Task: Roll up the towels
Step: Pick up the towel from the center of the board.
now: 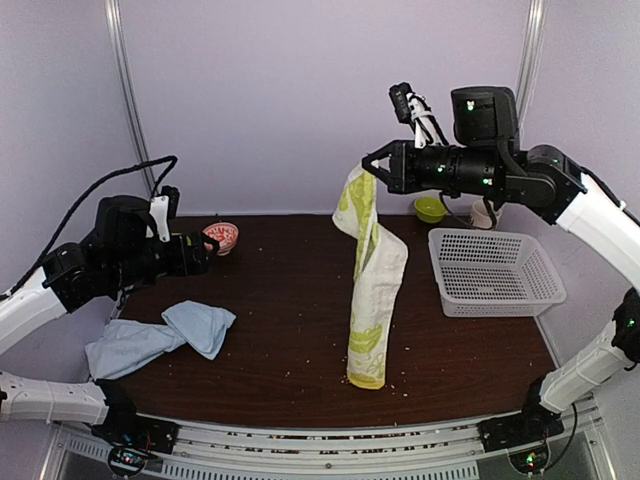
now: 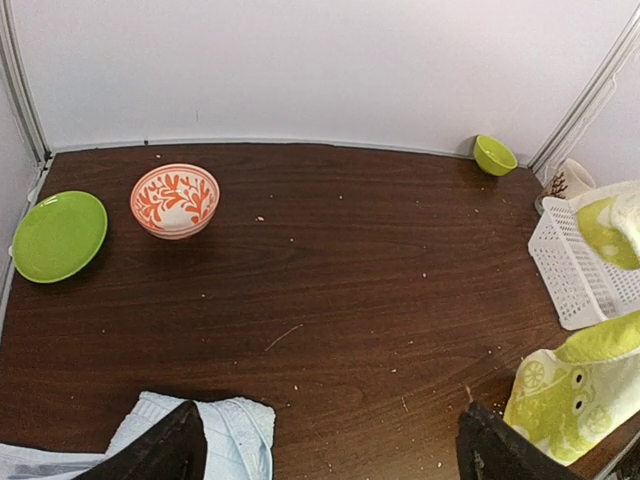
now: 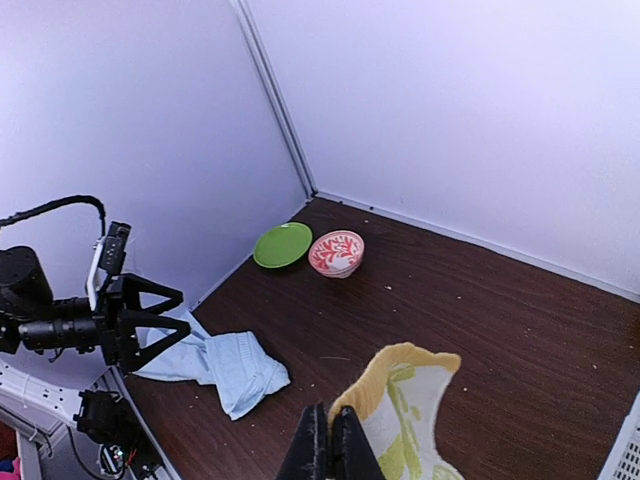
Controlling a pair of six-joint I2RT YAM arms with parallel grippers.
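Observation:
The lime-green and cream towel point(image 1: 375, 290) hangs from my right gripper point(image 1: 368, 165), which is shut on its yellow-edged top corner; its lower end rests on the table. In the right wrist view the yellow edge of this towel point(image 3: 410, 400) is pinched at the closed right gripper point(image 3: 331, 425). The pale blue towel point(image 1: 165, 335) lies crumpled at the near left of the table. My left gripper point(image 1: 210, 245) hovers open above and beyond it, holding nothing. The left wrist view shows the left gripper point(image 2: 325, 455) spread wide, with the blue towel point(image 2: 235, 430) beside one finger.
A red-patterned bowl point(image 1: 221, 237) and a green plate point(image 2: 58, 235) sit at the back left. A small green bowl point(image 1: 430, 208) and a cup point(image 1: 487, 213) stand at the back right, behind a white slotted basket point(image 1: 495, 272). Crumbs dot the dark wooden table point(image 1: 290, 300).

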